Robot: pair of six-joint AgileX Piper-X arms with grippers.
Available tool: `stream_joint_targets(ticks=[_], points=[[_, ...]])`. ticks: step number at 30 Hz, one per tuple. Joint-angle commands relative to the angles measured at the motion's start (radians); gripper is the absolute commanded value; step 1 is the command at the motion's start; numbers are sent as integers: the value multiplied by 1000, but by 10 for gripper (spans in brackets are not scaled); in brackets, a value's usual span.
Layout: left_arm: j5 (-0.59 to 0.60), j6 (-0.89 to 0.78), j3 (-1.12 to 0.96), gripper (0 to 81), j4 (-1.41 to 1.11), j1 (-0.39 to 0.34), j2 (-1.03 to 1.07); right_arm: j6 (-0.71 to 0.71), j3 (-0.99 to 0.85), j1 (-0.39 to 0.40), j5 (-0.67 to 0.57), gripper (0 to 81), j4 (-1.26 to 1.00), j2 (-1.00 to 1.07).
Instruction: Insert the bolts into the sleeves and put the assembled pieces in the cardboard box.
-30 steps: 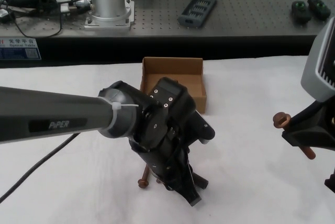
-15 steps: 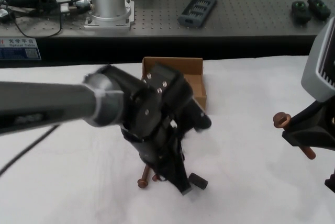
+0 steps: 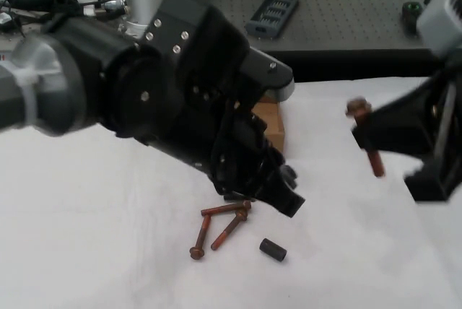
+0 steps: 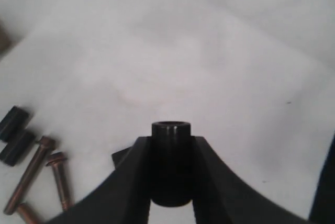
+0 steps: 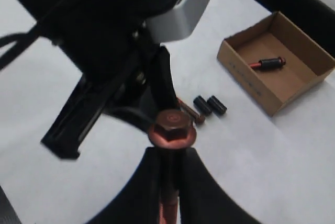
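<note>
Left gripper (image 4: 171,146) is clamped on a black sleeve (image 4: 171,169), and right gripper (image 5: 171,157) is pinching a bolt (image 5: 171,129) head-up. Loose bolts (image 3: 229,229) lie on the white cloth (image 3: 86,215). There's a spare sleeve (image 3: 273,249) at their 4 o'clock and the cardboard box (image 5: 244,77) around 1 o'clock, with one finished piece (image 5: 267,63) inside.

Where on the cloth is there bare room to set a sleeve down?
Bare cloth lies left of the loose bolts, and between the loose sleeve and the right hand. It is crowded beneath the left hand, by the cardboard box.
</note>
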Motion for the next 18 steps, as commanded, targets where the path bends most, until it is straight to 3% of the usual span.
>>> stream_joint_targets(ticks=[1, 18], points=[[32, -11, -2, 6, -2, 0, -21, 57, -3, -3, -23, 20, -66, -5], [163, -173, 86, 6, -163, 81, -174, 238, -3, -5, -82, 20, -266, 43]])
